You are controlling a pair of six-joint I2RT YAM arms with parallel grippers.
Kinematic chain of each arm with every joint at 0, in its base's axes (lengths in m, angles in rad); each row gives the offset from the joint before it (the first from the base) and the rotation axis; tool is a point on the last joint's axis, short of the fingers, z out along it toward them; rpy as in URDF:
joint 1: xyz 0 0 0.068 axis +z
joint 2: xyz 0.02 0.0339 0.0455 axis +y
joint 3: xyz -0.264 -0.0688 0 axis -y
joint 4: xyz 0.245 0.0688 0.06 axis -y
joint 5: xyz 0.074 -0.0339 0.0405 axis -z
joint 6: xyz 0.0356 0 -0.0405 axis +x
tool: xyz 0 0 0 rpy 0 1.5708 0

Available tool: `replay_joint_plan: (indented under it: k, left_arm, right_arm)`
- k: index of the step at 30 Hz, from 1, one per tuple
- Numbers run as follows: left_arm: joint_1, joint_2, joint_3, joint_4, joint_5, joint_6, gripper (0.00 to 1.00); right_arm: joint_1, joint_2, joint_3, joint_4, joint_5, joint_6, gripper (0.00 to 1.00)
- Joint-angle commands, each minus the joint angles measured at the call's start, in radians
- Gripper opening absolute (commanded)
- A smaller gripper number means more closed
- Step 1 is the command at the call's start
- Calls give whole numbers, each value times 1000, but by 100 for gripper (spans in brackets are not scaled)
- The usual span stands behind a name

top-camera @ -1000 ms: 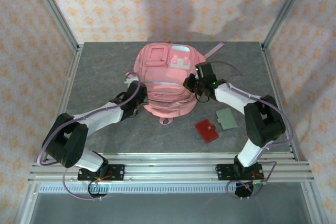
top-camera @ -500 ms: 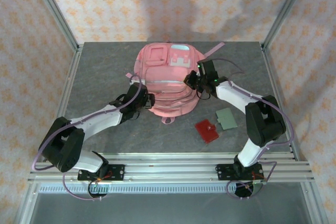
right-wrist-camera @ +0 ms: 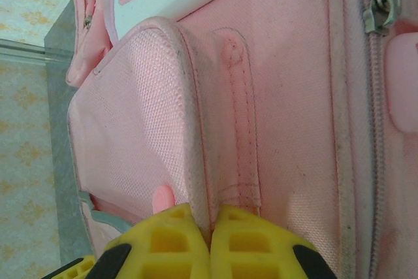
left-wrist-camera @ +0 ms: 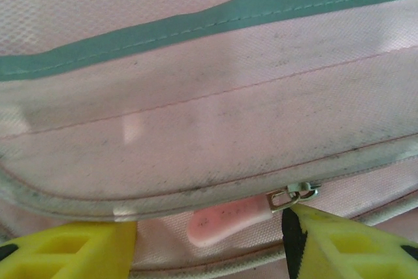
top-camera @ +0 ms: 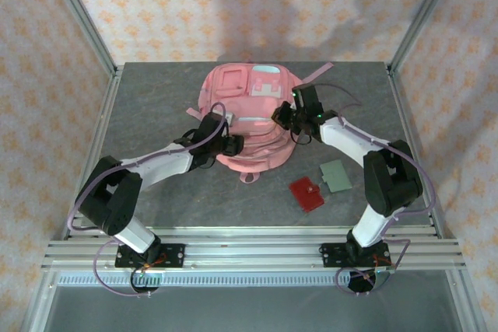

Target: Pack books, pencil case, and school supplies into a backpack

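**Step in hand, as judged:** opening the backpack (top-camera: 247, 110) so that packing can begin. It lies flat at the middle of the desk (top-camera: 156, 99), front pockets up.

**Claws:**
- The left claw (left-wrist-camera: 209, 236) is released. It sits at the backpack's near-left edge with its jaws apart, one yellow finger (left-wrist-camera: 346, 246) on each side of the pink zip pull (left-wrist-camera: 225, 221). It grasps nothing. The metal slider (left-wrist-camera: 294, 195) sits just beside the finger on the right of that view.
- The right claw (right-wrist-camera: 210, 220) is clenched on a raised seam (right-wrist-camera: 238, 129) of fabric at the backpack's right side, and on nothing else.

**Recommendation:**
- The right claw's pinch serves as the brace, and should be firm so the soft cloth does not bunch.
- The left claw should settle lower, centre on the pull rather than the slider, and close fully.
- It should then draw along the curve of the zip track, not straight across it.
- The tab looks small and smooth, so a shallow grip is likely to slip.

**School supplies:** the red square pad (top-camera: 306, 193) and the grey-green card (top-camera: 336, 176) lie flat on the desk to the near right of the backpack. They are just beside each other and well apart from both claws.

**Surface and room:** the desk top is grey, matt and stone-patterned. Aluminium posts (top-camera: 82, 17) frame it beyond the backpack. The walls (top-camera: 233, 5) carry cream paper with an orange motif.
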Motion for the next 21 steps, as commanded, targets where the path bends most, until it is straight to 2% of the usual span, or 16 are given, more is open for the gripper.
replay_joint_plan:
  k: [1,4,5,6,7,9,11,12,13,15,16,21]
  left_arm:
    - [-17,19,37,38,39,67,56]
    - [-35,42,62,45,16,82,48]
    - [-43,55,76,40,-7,86,42]
    - [-48,67,86,37,-24,93,31]
    - [-55,82,98,37,-46,98,26]
    - [-64,106,116,37,-68,103,28]
    - [-74,127,127,52,-93,107,35]
    - [-78,136,129,59,-113,105,34]
    - [-80,144,135,66,-144,99,27]
    - [-80,157,139,81,-180,93,4]
    - [-80,164,146,78,-197,89,0]
    - [-73,153,143,43,-252,59,0]
  right_arm:
    - [-8,11,63,71,5,-17,0]
    - [-7,18,62,75,-2,-14,0]
    - [-8,19,60,78,-6,-11,0]
    - [-7,18,59,81,-8,-9,0]
    - [-6,18,58,83,-9,-7,0]
    - [-3,19,58,84,-10,-6,0]
    - [3,22,56,85,-13,-6,0]
    - [5,22,53,85,-13,-6,0]
    - [6,23,50,86,-13,-6,0]
    - [8,22,44,89,-13,-5,0]
    - [8,20,41,89,-11,-5,0]
    - [5,13,33,79,6,-19,0]
